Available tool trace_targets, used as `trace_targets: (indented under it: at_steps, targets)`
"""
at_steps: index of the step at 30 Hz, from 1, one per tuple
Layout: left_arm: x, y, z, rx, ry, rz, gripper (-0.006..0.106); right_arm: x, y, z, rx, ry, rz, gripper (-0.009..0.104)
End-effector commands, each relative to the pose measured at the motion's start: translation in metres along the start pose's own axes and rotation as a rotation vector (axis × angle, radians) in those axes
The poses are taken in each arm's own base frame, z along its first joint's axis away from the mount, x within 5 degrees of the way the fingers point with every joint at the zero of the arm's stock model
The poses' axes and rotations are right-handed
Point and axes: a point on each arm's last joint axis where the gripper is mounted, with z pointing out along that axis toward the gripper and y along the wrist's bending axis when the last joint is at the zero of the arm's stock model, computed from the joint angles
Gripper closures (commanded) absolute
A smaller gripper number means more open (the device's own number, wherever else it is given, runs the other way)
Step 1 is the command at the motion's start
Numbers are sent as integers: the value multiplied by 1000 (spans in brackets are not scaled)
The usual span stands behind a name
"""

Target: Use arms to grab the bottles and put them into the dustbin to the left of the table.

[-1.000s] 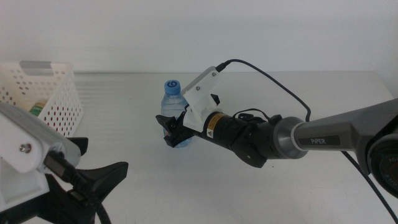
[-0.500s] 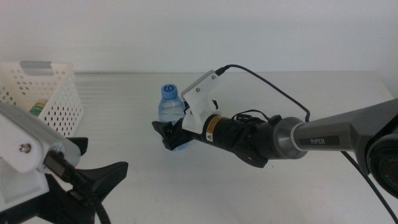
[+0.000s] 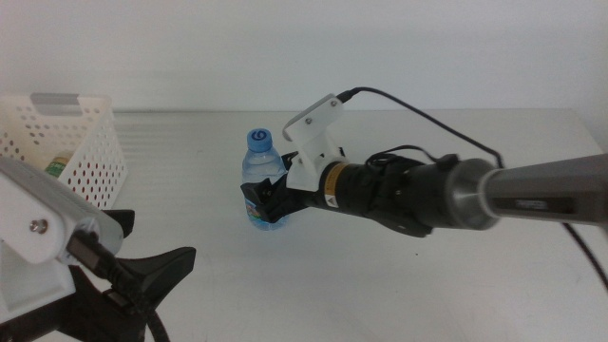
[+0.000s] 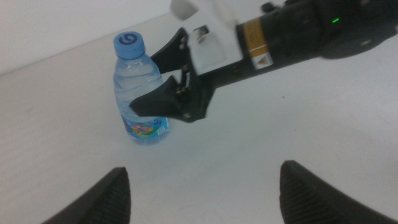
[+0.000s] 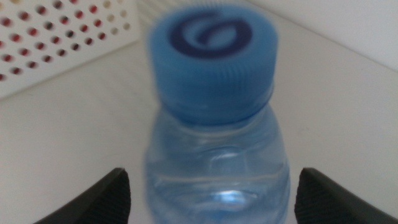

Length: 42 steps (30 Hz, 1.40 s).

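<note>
Right gripper (image 3: 269, 202) has advanced; open jaws now straddle bottle (image 3: 261, 180), grasp imminent; left gripper (image 4: 202, 193) open, waiting near-left.

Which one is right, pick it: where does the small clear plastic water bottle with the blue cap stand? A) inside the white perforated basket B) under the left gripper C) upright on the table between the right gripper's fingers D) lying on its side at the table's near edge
C: the small clear plastic water bottle with the blue cap stands upright on the off-white table, and the right gripper has one of its fingers on each side of it.
</note>
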Motion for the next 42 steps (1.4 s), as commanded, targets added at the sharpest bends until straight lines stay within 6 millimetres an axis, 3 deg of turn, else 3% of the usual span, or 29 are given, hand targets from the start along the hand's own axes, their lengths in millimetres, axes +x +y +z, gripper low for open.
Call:
trace_targets:
  at_steps: [1, 7, 18, 24, 31, 36, 42]
  targets:
    - [-15, 0, -4, -3, -103, -8, 27, -40, 8, -29, -36, -131, -11, 0]
    - [-15, 0, -4, -3, -103, -8, 27, -36, 18, -73, -57, -132, -9, 0]
    - [-15, 0, -4, -3, -103, -8, 27, -49, 39, -185, -37, -235, -19, 0]
    - [-15, 0, -4, -3, -103, -8, 27, -36, 38, -206, 23, -170, -11, 3]
    - [-15, 0, -4, -3, -104, -8, 27, -23, 48, -235, 28, -225, 56, 9]
    - [-15, 0, -4, -3, -104, -8, 27, -13, 55, -257, 89, -180, -18, 10]
    - [-15, 0, -4, -3, -104, -8, 27, -15, 56, -275, 116, -165, -100, 10]
